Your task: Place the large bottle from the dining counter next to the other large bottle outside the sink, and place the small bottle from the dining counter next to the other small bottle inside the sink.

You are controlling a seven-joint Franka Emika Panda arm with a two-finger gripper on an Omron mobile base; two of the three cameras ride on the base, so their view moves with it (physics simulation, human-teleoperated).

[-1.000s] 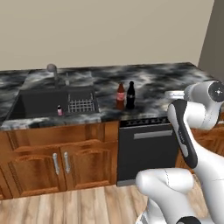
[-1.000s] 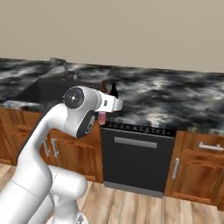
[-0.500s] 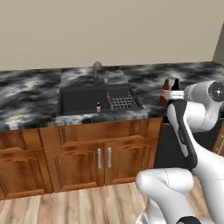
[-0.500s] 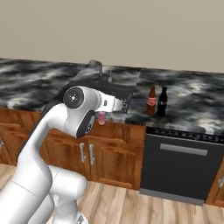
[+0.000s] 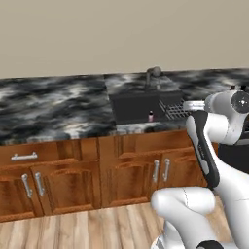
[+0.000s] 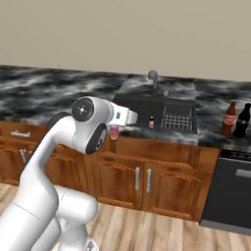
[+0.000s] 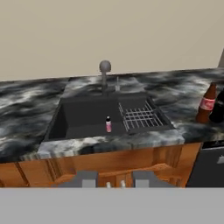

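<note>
Left base view: I see the sink (image 5: 138,108) set in the worktop near its front edge, the other small bottle (image 5: 151,116) standing inside.

Right base view: my gripper (image 6: 115,131) is clamped on the small bottle (image 6: 114,132), before the worktop's front edge; brown bottle (image 6: 228,117) and black bottle (image 6: 242,121) stand together at its right end.

Hand view: the rack (image 7: 140,116) lies beside the standing bottle.

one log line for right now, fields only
gripper: shut on held small bottle | sink: other small bottle inside | black bottle: on counter beside brown bottle
</note>
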